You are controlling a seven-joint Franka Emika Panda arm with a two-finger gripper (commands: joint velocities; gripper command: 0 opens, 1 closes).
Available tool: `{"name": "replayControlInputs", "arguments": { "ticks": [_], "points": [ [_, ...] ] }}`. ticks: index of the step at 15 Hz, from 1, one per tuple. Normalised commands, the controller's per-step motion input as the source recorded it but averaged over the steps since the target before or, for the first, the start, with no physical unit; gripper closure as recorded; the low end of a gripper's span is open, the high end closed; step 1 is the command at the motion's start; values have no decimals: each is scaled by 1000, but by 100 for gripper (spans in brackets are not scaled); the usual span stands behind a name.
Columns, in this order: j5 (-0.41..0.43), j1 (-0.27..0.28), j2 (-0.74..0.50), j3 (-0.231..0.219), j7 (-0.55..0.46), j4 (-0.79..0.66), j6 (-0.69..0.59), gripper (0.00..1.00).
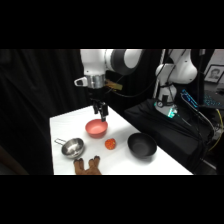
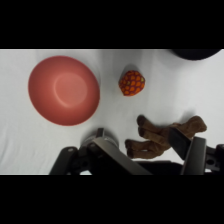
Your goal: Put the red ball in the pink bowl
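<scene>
The small red-orange dimpled round ball [image 2: 132, 83] is sitting beside the shallow salmon-pink bowl [image 2: 63, 90]; the gripper [image 2: 147, 150] is hovering, its 2 fingers spread, gripping nothing.

The red ball [image 2: 132, 83] lies just beside the empty pink bowl [image 2: 63, 90].

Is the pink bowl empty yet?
Empty. The pink bowl shows only bare interior; the red ball lies on the table beside it.

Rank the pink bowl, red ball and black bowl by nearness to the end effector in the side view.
1. pink bowl, right below the end effector.
2. red ball, in front of the pink bowl, toward the camera.
3. black bowl, far right.
</scene>
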Motion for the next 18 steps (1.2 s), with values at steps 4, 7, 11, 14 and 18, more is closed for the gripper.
{"name": "replayControlInputs", "arguments": {
  "ticks": [4, 7, 11, 14, 18],
  "points": [
    [9, -14, -12, 31, 31, -22, 8, 0],
    [45, -3, 21, 45, 29, -36, 55, 0],
    [24, 10, 99, 36, 87, -30, 155, 0],
    [-10, 21, 153, 15, 156, -25, 272, 0],
    [23, 31, 87, 19, 163, -46, 274, 0]
  ]
}}
